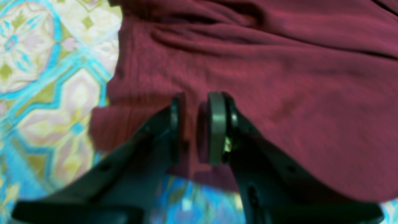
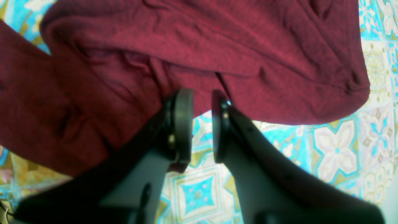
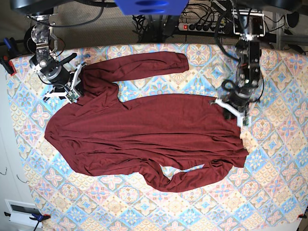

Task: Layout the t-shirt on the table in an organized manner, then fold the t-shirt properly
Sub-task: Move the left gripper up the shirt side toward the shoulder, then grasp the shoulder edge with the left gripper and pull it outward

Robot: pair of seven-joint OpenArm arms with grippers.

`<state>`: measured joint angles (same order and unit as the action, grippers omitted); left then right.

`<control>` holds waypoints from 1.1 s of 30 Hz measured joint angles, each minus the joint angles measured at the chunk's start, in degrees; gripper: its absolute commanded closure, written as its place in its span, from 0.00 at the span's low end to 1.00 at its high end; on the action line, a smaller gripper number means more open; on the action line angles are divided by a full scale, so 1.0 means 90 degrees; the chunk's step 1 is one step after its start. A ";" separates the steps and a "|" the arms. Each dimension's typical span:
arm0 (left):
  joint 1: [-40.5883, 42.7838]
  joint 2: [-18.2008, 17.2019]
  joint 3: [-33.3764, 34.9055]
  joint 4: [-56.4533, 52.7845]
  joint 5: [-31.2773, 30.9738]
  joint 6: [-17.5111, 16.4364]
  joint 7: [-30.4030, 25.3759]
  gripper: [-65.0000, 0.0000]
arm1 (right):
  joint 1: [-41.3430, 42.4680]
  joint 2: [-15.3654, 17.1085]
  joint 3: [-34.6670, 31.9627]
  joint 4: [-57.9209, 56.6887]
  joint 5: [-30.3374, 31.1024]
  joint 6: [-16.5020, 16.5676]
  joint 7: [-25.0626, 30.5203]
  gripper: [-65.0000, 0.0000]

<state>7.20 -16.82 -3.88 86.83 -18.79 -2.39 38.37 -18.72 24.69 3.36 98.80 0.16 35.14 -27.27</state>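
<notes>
The plain dark maroon knit t-shirt (image 3: 144, 132) lies spread on the table — left gripper (image 1: 192, 127) parted above its edge at 3 o'clock, right gripper (image 2: 202, 124) narrowly parted at 9 o'clock, its hold uncertain.

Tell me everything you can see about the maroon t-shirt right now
The t-shirt is plain dark maroon soft knit with long sleeves, spread wrinkled across the patterned table. One sleeve stretches along the far side; the other curls at the near edge. The left gripper is parted above its edge. The right gripper sits at the opposite edge; whether it grips fabric isn't clear.
</notes>
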 measured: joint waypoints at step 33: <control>0.0063 0.0112 -0.1251 -0.0532 -0.1083 0.0083 -0.0158 0.48 | -0.0002 0.0010 -0.0151 0.0119 0.0007 -0.0027 0.0005 0.85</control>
<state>7.77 -15.81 -15.14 82.04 -28.53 -1.65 36.95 -18.74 24.77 2.00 99.88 0.23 34.89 -27.22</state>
